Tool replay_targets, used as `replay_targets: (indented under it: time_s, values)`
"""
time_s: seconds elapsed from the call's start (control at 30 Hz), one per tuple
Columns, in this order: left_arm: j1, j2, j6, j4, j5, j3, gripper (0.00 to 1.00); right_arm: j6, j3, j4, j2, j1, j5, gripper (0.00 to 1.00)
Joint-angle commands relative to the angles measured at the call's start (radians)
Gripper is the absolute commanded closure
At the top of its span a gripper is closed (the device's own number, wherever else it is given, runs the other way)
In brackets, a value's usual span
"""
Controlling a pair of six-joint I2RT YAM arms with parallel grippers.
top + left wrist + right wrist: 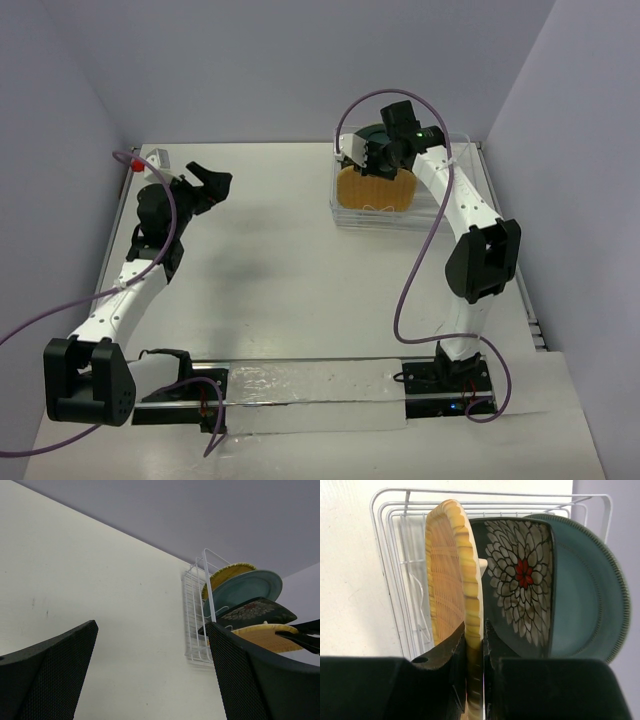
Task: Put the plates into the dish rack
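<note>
The orange plate [451, 575] looks woven, the black plate [520, 575] and teal plate [585, 605] smoothly glazed, the rack [195, 615] white wire.

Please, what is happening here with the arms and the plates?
The right pincer is shut on the rim of the orange plate, which stands on edge in the dish rack beside the black floral plate. The teal plate and yellow plate stand there too. The left pincer hangs open above the table, holding nothing.

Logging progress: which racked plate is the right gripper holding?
The orange plate, rim pinched by the right gripper; the black floral plate and teal plate stand free.
</note>
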Motion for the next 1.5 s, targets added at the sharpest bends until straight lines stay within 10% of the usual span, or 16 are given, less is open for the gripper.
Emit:
replay_targets:
  time_s: [0.0,0.73,0.97,1.23,1.47]
  values:
    - [0.006,-0.029,0.014,-0.001,-0.016,0.002,0.01,0.016,0.03,0.097,0.026,-0.014,-0.014,0.99]
    - [0.008,-0.104,0.028,-0.003,-0.023,-0.019,0.01,0.143,0.101,0.218,-0.144,-0.022,0.006,0.0]
    - [0.008,-0.141,0.027,0.015,-0.002,-0.037,0.01,0.318,-0.012,0.425,-0.297,-0.032,0.077,0.0]
    - [0.018,-0.101,0.02,0.028,0.003,-0.03,0.01,1.288,-0.258,0.69,-0.473,-0.275,0.406,0.0]
    - [0.073,-0.09,0.008,0.02,0.031,-0.034,0.01,1.64,-0.694,0.742,-0.644,-0.373,0.604,0.0]
